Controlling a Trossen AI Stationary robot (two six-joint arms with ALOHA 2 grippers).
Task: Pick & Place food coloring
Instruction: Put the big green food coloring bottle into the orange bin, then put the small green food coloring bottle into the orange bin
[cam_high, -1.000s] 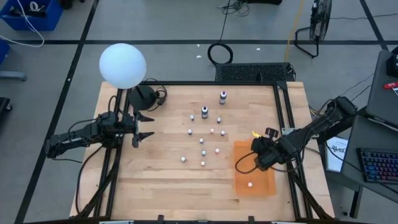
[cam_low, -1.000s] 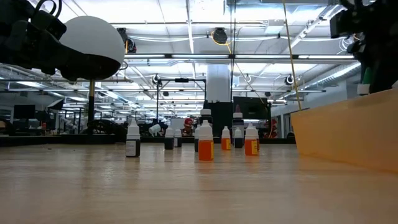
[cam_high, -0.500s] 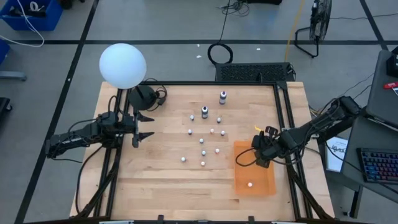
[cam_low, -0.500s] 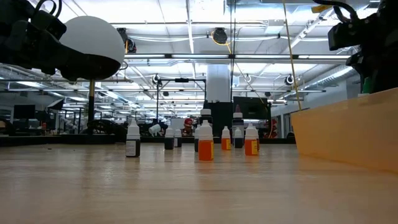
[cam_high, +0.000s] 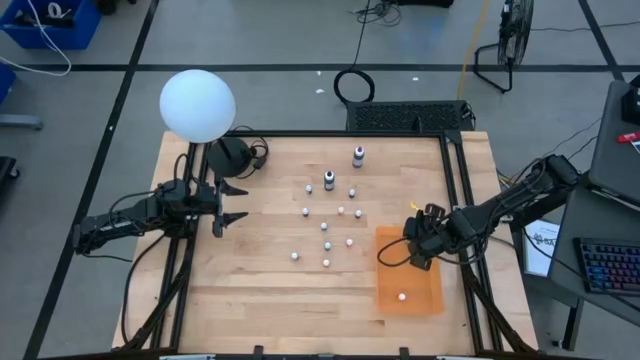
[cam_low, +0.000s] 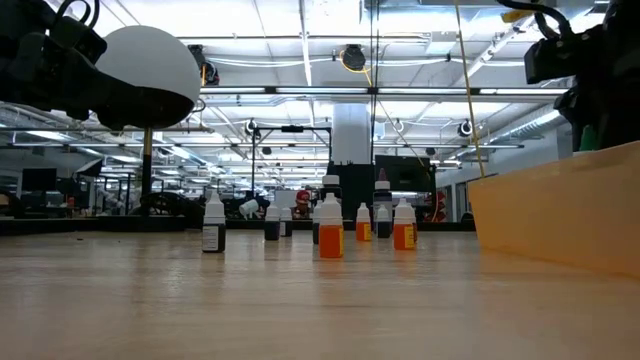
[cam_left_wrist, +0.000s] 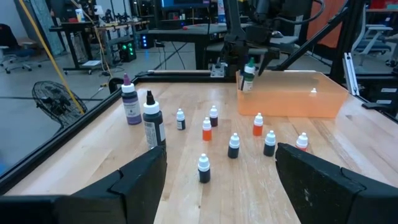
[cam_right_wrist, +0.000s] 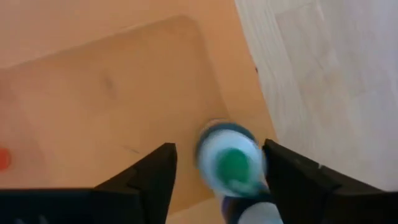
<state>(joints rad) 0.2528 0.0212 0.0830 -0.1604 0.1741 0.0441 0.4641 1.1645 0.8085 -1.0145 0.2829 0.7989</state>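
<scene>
Nearest the front edge of the table (cam_high: 240, 310), the orange bin (cam_high: 420, 298) already holds one small bottle (cam_high: 402, 295), lying alone on its floor. Just beyond that, over the bin's far corner, the right gripper (cam_high: 414, 252) hangs with its fingers opening around a green-topped bottle (cam_right_wrist: 231, 163); the right wrist view looks straight down on that cap with the orange floor beneath it, and the left wrist view shows the same bottle (cam_left_wrist: 248, 76) upright in the gripper above the bin's near wall. So the step in hand looks like the placing half of a cycle: carried over, just being let go. The next move calls for lifting the opened fingers carefully away from the bottle, since it sits close to the corner. Farther across the table, the remaining food coloring (cam_high: 327, 226) stands in a loose cluster near the middle, two taller bottles (cam_high: 329, 181) at its far side. The left gripper (cam_high: 229, 203) waits at the left edge, fingers spread wide and empty.
</scene>
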